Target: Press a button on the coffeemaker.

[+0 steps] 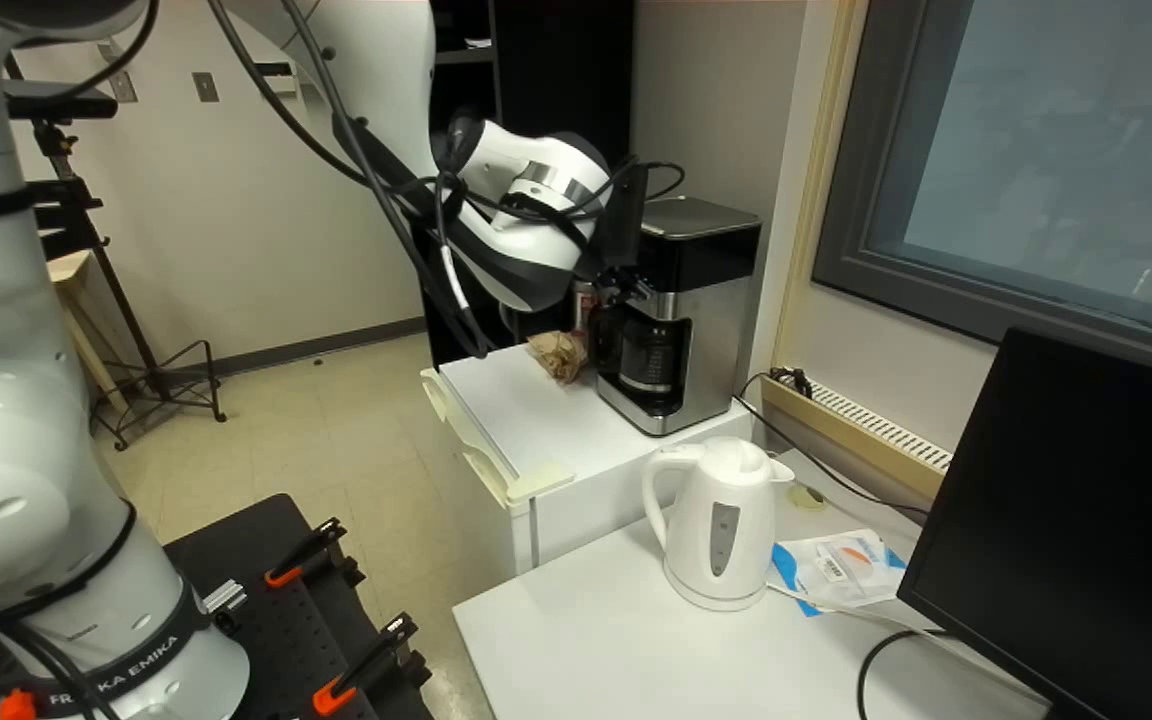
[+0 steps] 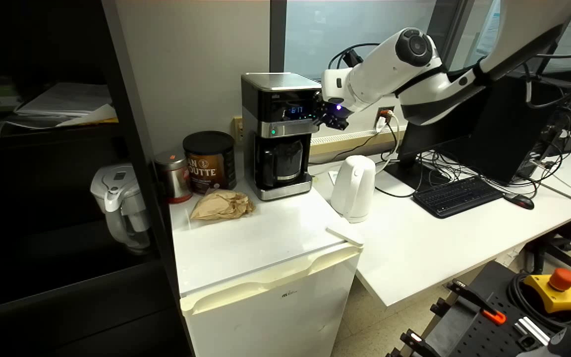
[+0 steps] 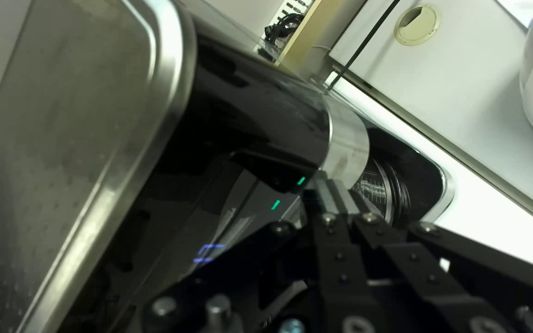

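Observation:
The coffeemaker [image 1: 721, 340] is black with a silver top and sides and a dark carafe [image 1: 648, 355]. It stands on the white fridge. In an exterior view, its front panel [image 2: 265, 109] shows a blue clock display [image 2: 296, 110], and a green light [image 2: 273, 132] glows on the silver band. My gripper [image 2: 318, 113] is at the right side of that front panel, at about display height. In the wrist view the gripper [image 3: 329, 192] is shut with nothing between its fingers. Its fingertips lie beside green panel lights [image 3: 275, 204] on the coffeemaker [image 3: 77, 115]. I cannot tell whether they touch the panel.
A white kettle [image 1: 726, 530] stands on the desk beside the fridge [image 2: 265, 248]. A paper bag [image 2: 223, 205], a coffee can [image 2: 211, 166] and a metal canister [image 2: 174, 176] stand left of the coffeemaker. A monitor [image 1: 1076, 520] and a packet [image 1: 841, 565] are on the desk.

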### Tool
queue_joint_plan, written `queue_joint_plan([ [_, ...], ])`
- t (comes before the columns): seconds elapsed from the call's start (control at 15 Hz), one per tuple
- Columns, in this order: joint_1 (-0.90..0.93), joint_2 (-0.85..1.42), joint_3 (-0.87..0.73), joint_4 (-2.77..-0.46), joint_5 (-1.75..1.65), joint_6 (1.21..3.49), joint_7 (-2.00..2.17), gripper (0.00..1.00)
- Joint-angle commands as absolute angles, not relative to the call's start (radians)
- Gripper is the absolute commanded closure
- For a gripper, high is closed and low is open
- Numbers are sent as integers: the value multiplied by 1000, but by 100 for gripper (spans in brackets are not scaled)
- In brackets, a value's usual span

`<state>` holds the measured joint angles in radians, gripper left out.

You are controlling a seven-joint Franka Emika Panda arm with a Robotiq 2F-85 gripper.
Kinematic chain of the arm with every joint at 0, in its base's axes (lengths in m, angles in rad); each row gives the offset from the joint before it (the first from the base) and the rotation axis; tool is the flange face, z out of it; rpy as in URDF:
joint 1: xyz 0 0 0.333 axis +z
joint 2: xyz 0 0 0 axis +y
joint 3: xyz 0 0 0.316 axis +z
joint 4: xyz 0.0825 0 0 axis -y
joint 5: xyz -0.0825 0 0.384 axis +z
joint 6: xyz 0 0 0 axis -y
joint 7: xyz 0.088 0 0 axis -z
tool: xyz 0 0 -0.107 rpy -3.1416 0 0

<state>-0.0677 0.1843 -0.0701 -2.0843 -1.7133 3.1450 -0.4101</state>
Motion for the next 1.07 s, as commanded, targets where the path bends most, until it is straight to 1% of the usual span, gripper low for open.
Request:
queue_joint_plan([
  [0.0, -83, 236, -67, -2019, -1699, 3189, -430, 98],
  [0.4, -85, 219, -76, -2054, -1664, 3208, -454, 98],
  [0.53, -86, 198, -71, -2074, -1690, 3196, -430, 98],
  [0.67, -83, 175, -71, -2101, -1699, 3184, -428, 100],
  [1.0, -76, 121, -70, -2161, -1716, 3160, -423, 100],
])
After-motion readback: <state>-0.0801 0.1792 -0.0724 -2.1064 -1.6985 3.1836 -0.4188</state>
